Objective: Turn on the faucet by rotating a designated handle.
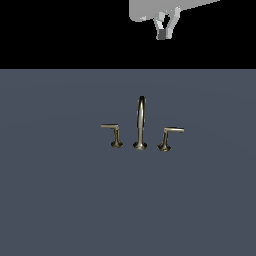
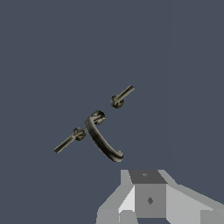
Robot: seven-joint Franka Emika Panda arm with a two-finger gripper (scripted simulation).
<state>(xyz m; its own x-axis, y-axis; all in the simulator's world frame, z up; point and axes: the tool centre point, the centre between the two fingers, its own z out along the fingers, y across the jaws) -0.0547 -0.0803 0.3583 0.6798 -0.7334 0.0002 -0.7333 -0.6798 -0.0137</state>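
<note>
The faucet is a small bronze-grey set on the flat blue-grey floor. Its tall arched spout stands in the middle. The handle, with a slanted stem, a wide base and a flat bar, is on the exterior view's right of the spout. The upright twin handle is on the left. My gripper hangs high above the set, touching nothing. Its fingers meet at the tips and hold nothing. The wrist view shows the spout, two handles and my gripper. I cannot tell there which handle is which.
The blue-grey floor spreads on all sides of the faucet. Above its far edge the background is black.
</note>
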